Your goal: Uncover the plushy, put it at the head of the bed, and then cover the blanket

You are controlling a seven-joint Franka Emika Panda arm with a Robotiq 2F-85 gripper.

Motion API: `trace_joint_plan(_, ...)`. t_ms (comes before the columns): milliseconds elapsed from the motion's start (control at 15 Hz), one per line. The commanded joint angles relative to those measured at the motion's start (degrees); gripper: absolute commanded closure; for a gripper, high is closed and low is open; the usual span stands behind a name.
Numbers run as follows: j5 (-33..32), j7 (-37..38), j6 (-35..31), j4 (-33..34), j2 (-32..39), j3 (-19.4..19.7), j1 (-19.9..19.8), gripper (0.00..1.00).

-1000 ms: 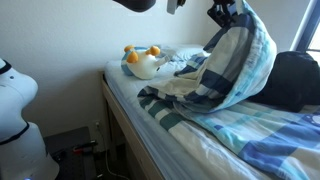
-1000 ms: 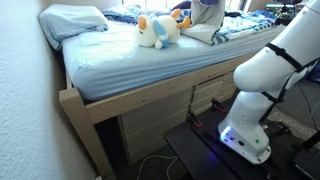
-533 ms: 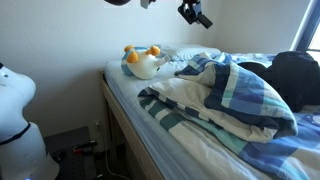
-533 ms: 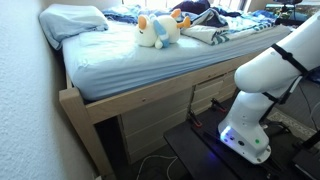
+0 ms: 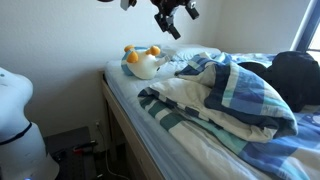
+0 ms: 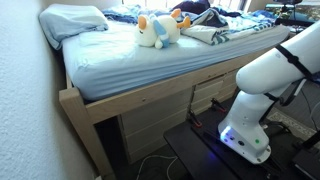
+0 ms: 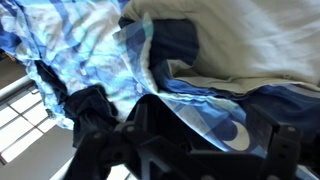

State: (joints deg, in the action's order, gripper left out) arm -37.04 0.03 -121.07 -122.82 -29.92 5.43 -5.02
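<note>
1. We see the pincer (image 5: 177, 18) high above the bed (image 5: 112, 112), a black, angular shape against the pale wall. Its fingers stand spread and nothing sits between them.
2. In the wrist view the pincer (image 7: 190, 150) is a dark, blurred silhouette along the lower edge. Its two fingers are well apart and empty above rumpled cloth.
3. The plushy (image 5: 143, 63) lies uncovered on the light-blue sheet, near the side edge of the bed. It has a rounded, soft white body with yellow-orange knobs on top, and in an exterior view (image 6: 158, 30) we make out a small touch of teal.
4. The bed (image 6: 150, 95) has a pale wooden side frame with flat, squared boards. Its sheet is smooth and only lightly creased.
5. A plump light-blue pillow (image 6: 72, 20) with soft folds fills the head corner. The plushy sits between it and the bedding heap, nearer the heap.
6. The blanket (image 5: 235, 95) is a puffy, crumpled mound in blue, light-blue and white stripes, with its white underside turned up in thick folds. Its nearest fold (image 6: 215, 32) lies just beside the plushy, and we cannot tell whether they touch. The wrist view shows the same blue pattern (image 7: 90, 50) up close.
7. A black bundle of fabric (image 5: 295, 78) bulges behind the mound.
8. The glossy, rounded white arm (image 6: 262, 75) stands beside the bed.
</note>
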Motion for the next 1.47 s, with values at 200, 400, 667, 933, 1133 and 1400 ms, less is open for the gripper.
trace_joint_plan(200,9.1,-6.1,6.4,-3.0,-2.9,-3.1,2.8,0.00)
trace_joint_plan(400,12.1,-8.9,8.5,-4.8,-4.2,-4.0,4.6,0.00)
trace_joint_plan(667,14.4,-10.1,9.6,-7.6,-6.5,-3.9,5.8,0.00)
trace_joint_plan(933,20.4,-13.6,11.1,-10.6,-9.1,-3.9,9.0,0.00)
trace_joint_plan(1133,23.8,-15.5,13.0,-11.1,-10.8,-4.4,11.3,0.00)
trace_joint_plan(1400,25.0,-14.7,16.8,-9.9,-12.7,-6.1,12.8,0.00)
